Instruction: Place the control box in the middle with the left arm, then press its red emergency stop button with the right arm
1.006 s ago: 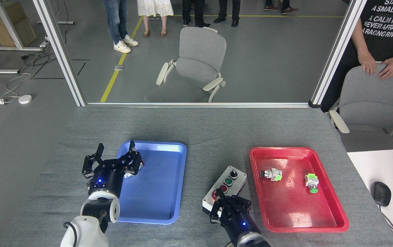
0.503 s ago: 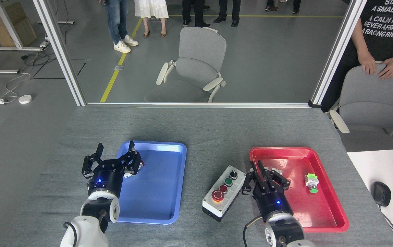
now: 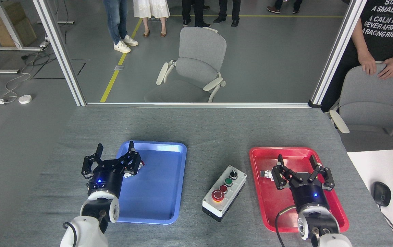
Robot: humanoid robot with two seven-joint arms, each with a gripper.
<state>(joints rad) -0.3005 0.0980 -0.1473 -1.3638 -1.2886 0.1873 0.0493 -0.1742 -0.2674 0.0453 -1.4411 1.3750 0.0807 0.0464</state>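
The control box (image 3: pixel 224 192), light grey on a black base, lies at an angle on the bare felt of the middle (image 3: pixel 213 151), between the two trays. The red emergency stop button (image 3: pixel 217 196) sits at its near end on a yellow ring and is uncovered. Well to the box's right, my right gripper (image 3: pixel 296 160) hangs open over the red tray (image 3: pixel 261 199), touching nothing. On the other side, my left gripper (image 3: pixel 115 147) is open above the left rim of the blue tray (image 3: pixel 162 192) and holds nothing.
A small white-and-red part (image 3: pixel 141 164) lies in the blue tray by my left gripper. A switch part (image 3: pixel 267 174) peeks out beside my right gripper in the red tray. A white desk with a mouse (image 3: pixel 381 193) adjoins at right. People and chairs stand beyond the table.
My right gripper has lifted off the emergency stop button, swung right over the red tray and opened. The button now shows. The left arm and the box have not moved.
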